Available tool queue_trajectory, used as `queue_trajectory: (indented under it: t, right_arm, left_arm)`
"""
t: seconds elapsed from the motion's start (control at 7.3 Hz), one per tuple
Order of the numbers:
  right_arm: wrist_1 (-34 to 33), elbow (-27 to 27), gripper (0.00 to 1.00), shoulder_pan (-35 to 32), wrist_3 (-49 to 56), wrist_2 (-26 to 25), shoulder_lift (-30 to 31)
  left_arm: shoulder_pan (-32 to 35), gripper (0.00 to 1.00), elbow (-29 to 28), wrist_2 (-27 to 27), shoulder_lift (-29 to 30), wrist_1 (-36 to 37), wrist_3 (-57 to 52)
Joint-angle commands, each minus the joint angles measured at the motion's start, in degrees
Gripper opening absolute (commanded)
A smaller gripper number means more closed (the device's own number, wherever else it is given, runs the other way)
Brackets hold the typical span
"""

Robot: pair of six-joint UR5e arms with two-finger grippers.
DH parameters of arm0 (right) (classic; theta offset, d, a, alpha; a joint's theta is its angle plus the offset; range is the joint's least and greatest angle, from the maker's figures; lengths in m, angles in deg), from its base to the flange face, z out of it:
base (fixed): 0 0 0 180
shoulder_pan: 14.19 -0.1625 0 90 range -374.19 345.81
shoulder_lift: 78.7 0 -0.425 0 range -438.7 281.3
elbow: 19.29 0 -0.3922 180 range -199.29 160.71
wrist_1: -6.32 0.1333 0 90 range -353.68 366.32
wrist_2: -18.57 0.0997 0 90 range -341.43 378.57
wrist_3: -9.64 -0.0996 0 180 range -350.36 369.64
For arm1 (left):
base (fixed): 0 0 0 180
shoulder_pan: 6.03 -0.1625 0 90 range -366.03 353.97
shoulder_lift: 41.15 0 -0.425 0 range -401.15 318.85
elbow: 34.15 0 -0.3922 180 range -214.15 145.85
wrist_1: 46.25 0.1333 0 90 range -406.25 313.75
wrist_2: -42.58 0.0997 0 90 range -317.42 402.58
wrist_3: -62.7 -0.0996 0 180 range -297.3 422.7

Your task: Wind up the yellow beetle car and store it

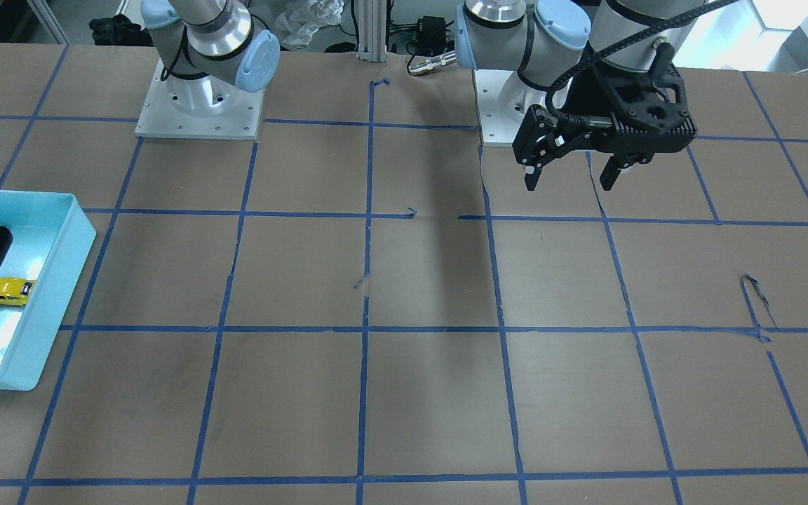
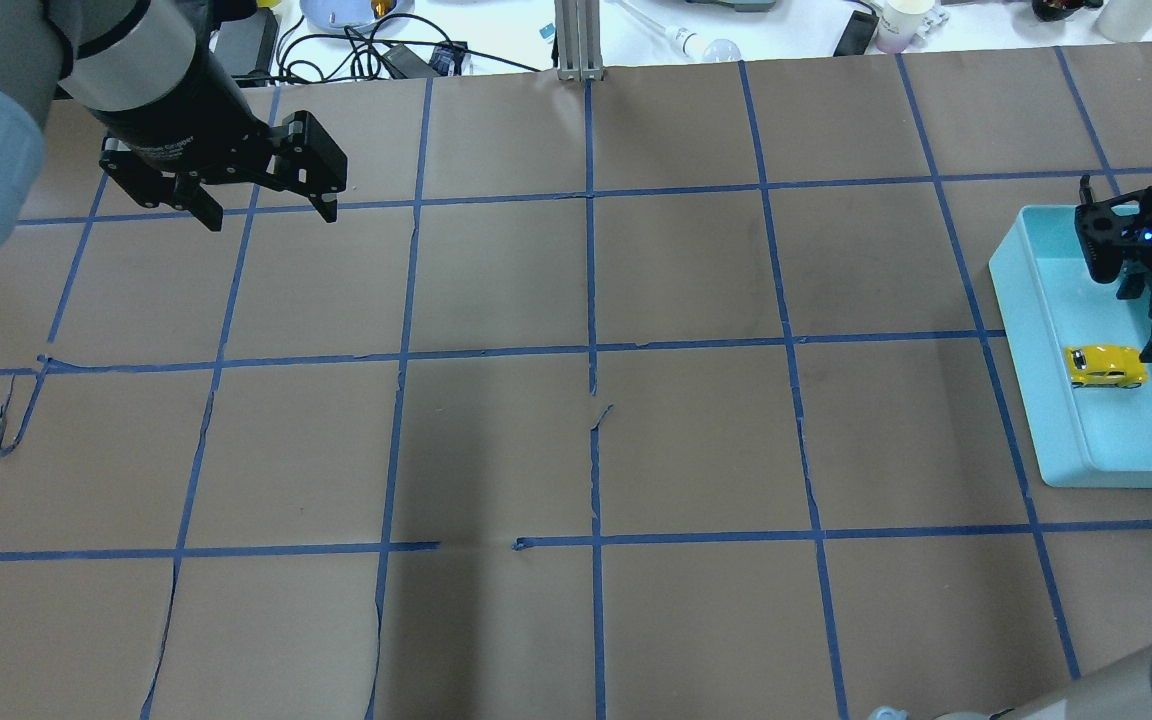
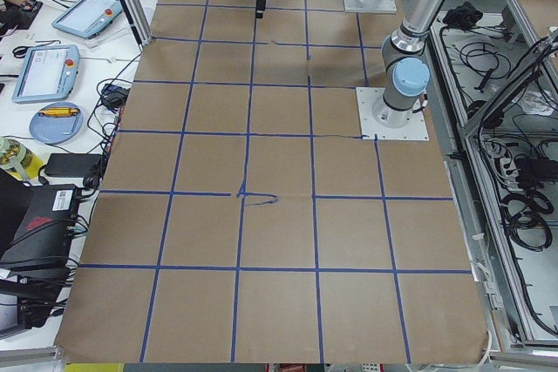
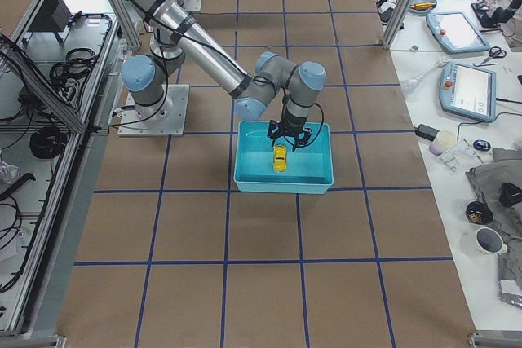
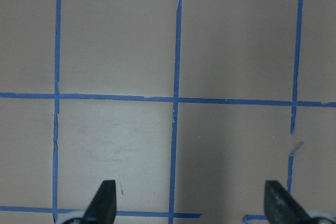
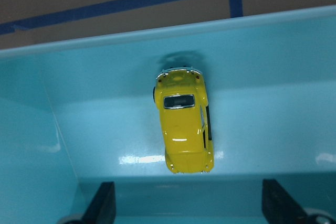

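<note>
Lying crosswise in tray (image 2: 1026, 320), yellow beetle car (image 2: 1104, 366)

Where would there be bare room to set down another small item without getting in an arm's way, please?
The brown table between the left pincer and the teal tray is bare, square after square. The tray is the crowded spot: the yellow beetle car lies in it and the open right pincer hangs right above it.

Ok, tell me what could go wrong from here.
The small glossy yellow beetle toy car lies loose in the turquoise plastic tray, one end near a wall; if wound, it may roll into it. The open right fingers hang close by; a sideways exit could clip it.
</note>
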Motion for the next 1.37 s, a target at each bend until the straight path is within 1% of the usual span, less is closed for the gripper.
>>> queue_trajectory:
  t: [0.0, 0.14, 0.27, 0.41, 0.55, 0.68, 0.82, 0.96, 1.23]
  right_arm:
    - [6.85, 0.26, 0.96, -0.05, -14.08, 1.34, 7.98]
    - [11.78, 0.87, 0.97, -0.13, -22.76, 3.53, 11.32]
    - [16.18, 1.22, 0.97, -0.39, -33.29, 3.99, 14.92]
    - [20.31, 2.18, 0.98, -0.4, -46.27, 9.56, 19.05]
    - [22.88, 3.5, 1.0, -0.57, -61.45, 13.97, 22.83]
    - [27.78, 5.34, 1.0, -2.05, -74.4, 14.79, 23.39]
    - [29.04, 7.27, 1.0, -6.94, -83.14, 14.02, 22.88]
    - [29.06, 7.55, 1.0, -12.99, -92.71, 13.66, 22.78]
    - [28.27, 7.64, 1.0, -24.24, -103.83, 14.01, 21.91]
  left_arm:
    - [-0.03, 1.0, -0.03, -0.33, 0.0, 0.01, -0.09]
    - [0.14, 1.0, -0.03, -0.42, 0.0, 0.01, 0.0]
    - [0.06, 1.0, -0.03, -0.33, -0.09, 0.01, -0.09]
    - [-0.12, 1.0, -0.56, -0.42, 0.0, 0.01, -0.09]
    - [-0.12, 1.0, -0.3, -0.51, 0.0, 0.09, -0.09]
    - [-0.03, 1.0, -0.38, -0.51, 0.0, 0.1, -0.09]
    - [-0.12, 1.0, -0.47, -0.51, 0.0, 0.18, -0.09]
    - [-0.03, 1.0, -0.39, -0.51, 0.0, 0.18, -0.09]
    - [-0.03, 1.0, -0.12, -0.51, 0.0, 0.18, -0.09]
